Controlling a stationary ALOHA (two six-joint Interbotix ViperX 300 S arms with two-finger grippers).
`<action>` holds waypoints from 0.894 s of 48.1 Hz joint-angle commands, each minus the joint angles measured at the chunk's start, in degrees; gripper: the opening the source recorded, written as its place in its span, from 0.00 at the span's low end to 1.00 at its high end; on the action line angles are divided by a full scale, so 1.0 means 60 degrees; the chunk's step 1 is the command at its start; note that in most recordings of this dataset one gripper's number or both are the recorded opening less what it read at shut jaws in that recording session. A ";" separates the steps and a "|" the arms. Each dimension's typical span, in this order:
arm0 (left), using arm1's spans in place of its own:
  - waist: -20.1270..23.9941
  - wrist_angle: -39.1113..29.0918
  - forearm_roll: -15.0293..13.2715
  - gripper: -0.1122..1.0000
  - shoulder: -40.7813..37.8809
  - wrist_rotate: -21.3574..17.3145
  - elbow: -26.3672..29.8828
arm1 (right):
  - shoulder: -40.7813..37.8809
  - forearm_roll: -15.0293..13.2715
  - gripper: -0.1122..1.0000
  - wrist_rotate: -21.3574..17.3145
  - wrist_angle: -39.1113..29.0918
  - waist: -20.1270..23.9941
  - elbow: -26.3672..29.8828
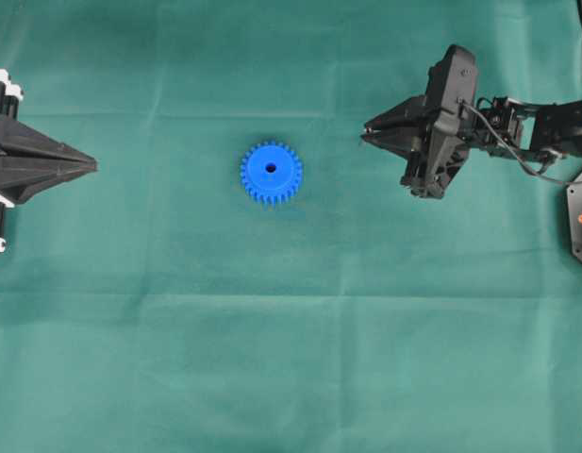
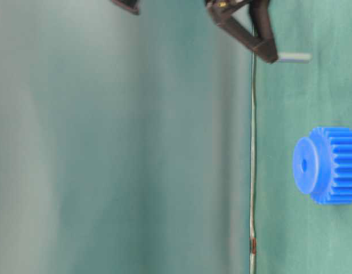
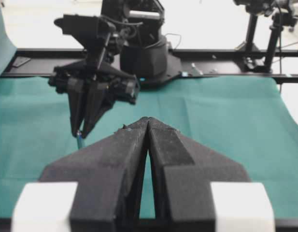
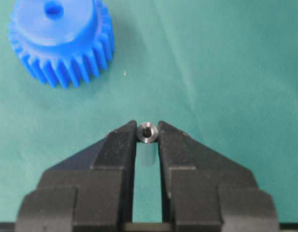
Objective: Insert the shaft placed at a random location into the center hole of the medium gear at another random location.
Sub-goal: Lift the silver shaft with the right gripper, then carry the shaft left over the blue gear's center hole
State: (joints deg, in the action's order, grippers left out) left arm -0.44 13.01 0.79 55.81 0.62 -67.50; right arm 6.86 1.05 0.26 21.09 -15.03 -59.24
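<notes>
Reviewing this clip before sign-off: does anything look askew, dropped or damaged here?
Nothing stands out. The right gripper is shut on the shaft, pinched squarely at the fingertips. The medium gear lies flat on the green cloth, hub up, center hole unobstructed. The left gripper is shut and empty.

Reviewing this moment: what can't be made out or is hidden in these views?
- Shaft: hidden in the overhead view beneath the right hand.
- Left hand: overhead view's left edge cuts off its arm.
- Medium gear: hidden in the left wrist view behind the left hand's fingers.
- Center hole: its depth is unreadable.
</notes>
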 commanded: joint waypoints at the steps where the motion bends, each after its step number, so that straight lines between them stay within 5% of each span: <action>1: -0.0029 0.0044 0.0015 0.10 -0.0044 0.0015 0.0234 | 0.0601 0.0015 0.22 0.0073 -0.0630 -0.0029 0.0396; 12: -0.0029 0.0044 0.0015 0.10 -0.0029 0.0015 0.0234 | 0.1201 0.0029 0.22 0.0073 -0.1392 -0.0044 0.0586; 43: -0.0029 0.0044 0.0015 0.10 -0.0059 0.0015 0.0234 | 0.0425 0.0088 0.22 -0.0029 -0.1099 0.0542 0.1406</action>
State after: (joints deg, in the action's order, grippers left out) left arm -0.44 13.01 0.70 55.81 0.70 -67.50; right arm 10.28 1.23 0.26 13.54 -13.01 -53.88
